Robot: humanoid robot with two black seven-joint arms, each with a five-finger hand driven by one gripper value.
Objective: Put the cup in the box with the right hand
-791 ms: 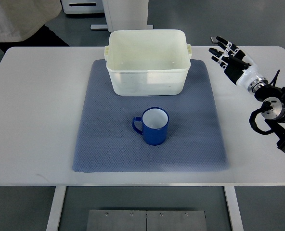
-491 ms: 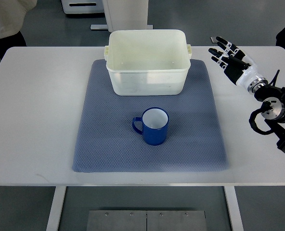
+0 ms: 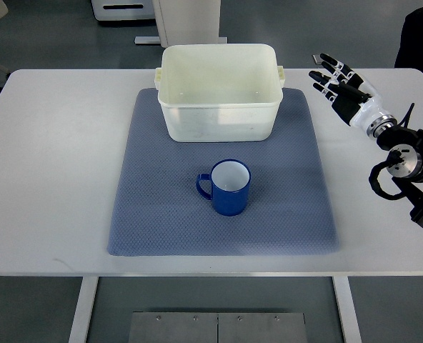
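Cup (image 3: 229, 187), blue and upright, sits on the mat (image 3: 161, 214) at frame centre, handle pointing left. Beyond it I see the cream box (image 3: 219, 125). At upper right, my right hand (image 3: 342, 89) hovers, fingers spread, empty.

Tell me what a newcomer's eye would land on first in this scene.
The deep blue enamel-look mug with a white inside draws the eye first, standing upright in the middle of the grey-blue textured mat, handle pointing to the picture's left. Just beyond it sits the empty cream plastic box on the mat's far edge. At the right, the robot's black-and-white right hand hovers over the white table with fingers spread, holding nothing.
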